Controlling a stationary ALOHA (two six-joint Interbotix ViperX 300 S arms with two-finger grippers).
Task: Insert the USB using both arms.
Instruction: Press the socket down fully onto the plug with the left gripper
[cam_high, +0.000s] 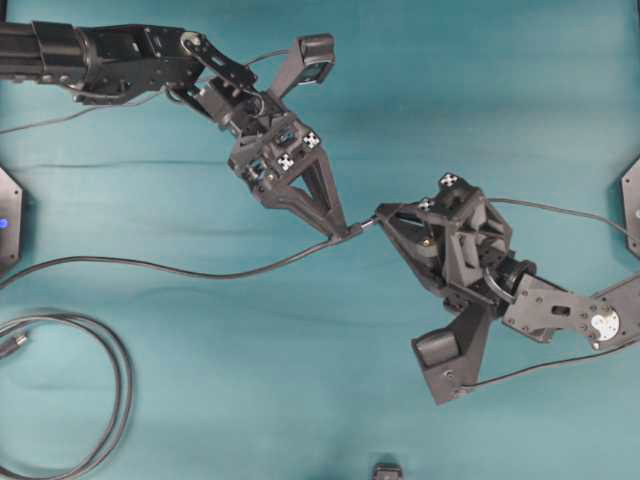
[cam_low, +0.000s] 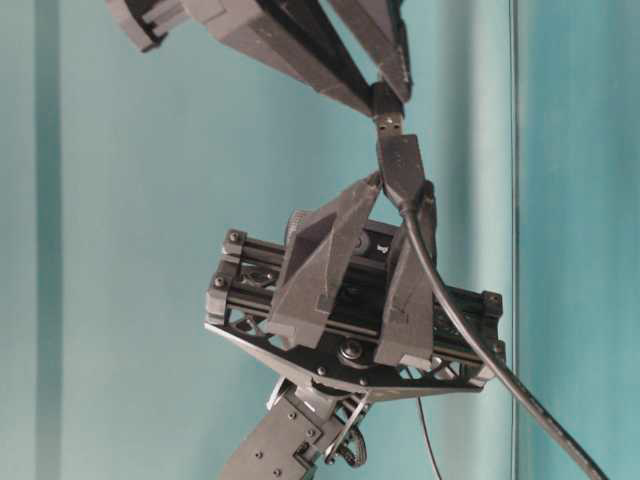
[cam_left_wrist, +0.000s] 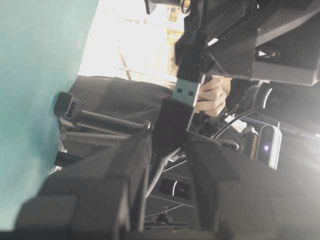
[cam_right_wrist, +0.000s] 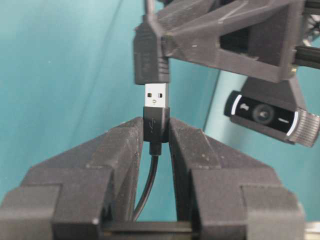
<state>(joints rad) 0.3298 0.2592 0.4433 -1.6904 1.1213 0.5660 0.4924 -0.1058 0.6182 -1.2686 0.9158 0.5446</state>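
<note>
My right gripper is shut on the USB, a small dark plug whose silvery tip points up at the chunky dark socket end. My left gripper is shut on that socket. The tip stands at the socket's mouth, with most of its metal showing. In the overhead view the left gripper and right gripper meet tip to tip above mid-table. The thin cable trails left from the socket. In the table-level view the socket sits below the USB.
A thicker cable lies coiled at the table's lower left. Dark units sit at the left edge and the right edge, and a small dark object at the front edge. A webcam shows behind the left gripper.
</note>
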